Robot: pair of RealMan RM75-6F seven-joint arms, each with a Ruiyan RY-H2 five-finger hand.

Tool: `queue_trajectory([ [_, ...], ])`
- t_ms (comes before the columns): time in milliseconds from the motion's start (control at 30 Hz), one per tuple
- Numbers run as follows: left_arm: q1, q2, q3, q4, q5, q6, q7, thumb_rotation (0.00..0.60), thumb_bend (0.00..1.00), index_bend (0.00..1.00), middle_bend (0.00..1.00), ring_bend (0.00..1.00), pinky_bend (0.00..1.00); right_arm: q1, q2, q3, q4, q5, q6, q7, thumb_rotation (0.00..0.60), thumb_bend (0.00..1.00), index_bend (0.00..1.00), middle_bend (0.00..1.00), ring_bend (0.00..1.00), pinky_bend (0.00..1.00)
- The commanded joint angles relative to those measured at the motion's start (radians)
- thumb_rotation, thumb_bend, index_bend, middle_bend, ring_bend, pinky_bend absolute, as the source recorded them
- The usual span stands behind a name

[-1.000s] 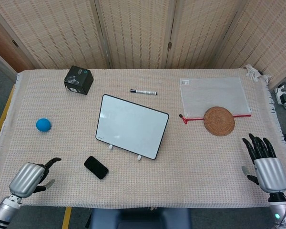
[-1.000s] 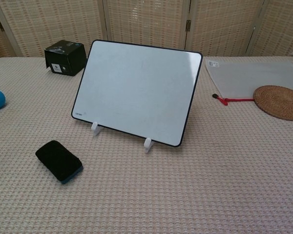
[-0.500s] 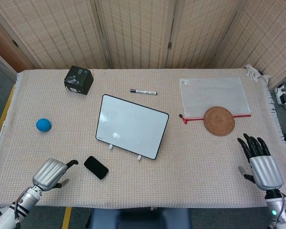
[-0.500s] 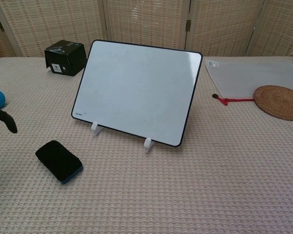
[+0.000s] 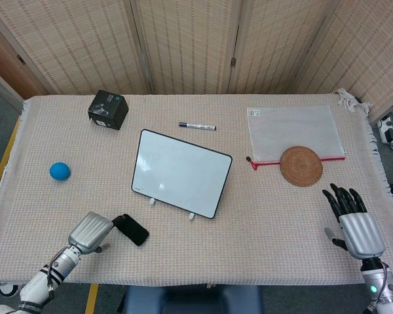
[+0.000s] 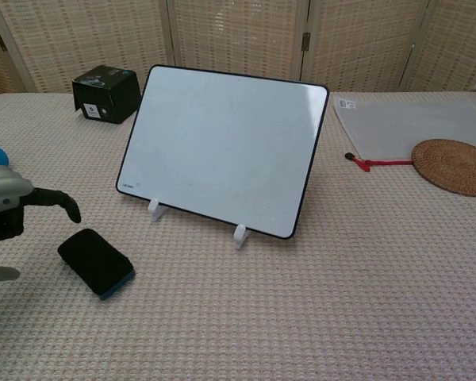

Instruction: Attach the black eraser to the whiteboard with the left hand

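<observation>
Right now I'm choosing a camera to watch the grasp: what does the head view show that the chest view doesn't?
Head view only: the right hand, open at the table edge, and the marker.
Chest view only: the gap between the left hand and the black eraser.
Both: the whiteboard, black box, blue ball, rattan coaster.

Head view looks steeply down over the whole table (image 5: 262,216); chest view sits low, facing the whiteboard (image 6: 222,151) closely.
</observation>
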Motion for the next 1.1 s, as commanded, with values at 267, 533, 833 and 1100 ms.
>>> queue_trajectory([
  [267, -0.072, -0.090, -0.010, 0.052, -0.068, -0.046, 0.053, 0.600, 0.29, 0.31, 1.00, 0.87, 1.00, -0.008, 0.006, -0.009, -0.007, -0.023, 0.023, 0.009, 0.600, 0.32, 0.00, 0.00, 0.00, 0.00],
  [533, -0.098, -0.107, 0.004, 0.064, -0.135, -0.042, 0.120, 0.600, 0.29, 0.31, 1.00, 0.88, 1.00, -0.013, 0.010, -0.010, -0.008, -0.024, 0.029, 0.016, 0.600, 0.32, 0.00, 0.00, 0.00, 0.00],
  [833, -0.126, -0.141, 0.015, 0.081, -0.178, -0.034, 0.144, 0.600, 0.29, 0.29, 1.00, 0.88, 1.00, -0.016, 0.013, -0.013, -0.013, -0.029, 0.035, 0.020, 0.600, 0.32, 0.00, 0.00, 0.00, 0.00],
  [1100, -0.149, -0.160, 0.027, 0.113, -0.195, -0.042, 0.132, 0.600, 0.29, 0.30, 1.00, 0.88, 1.00, -0.022, 0.017, -0.014, -0.014, -0.036, 0.049, 0.028, 0.600, 0.32, 0.00, 0.00, 0.00, 0.00],
])
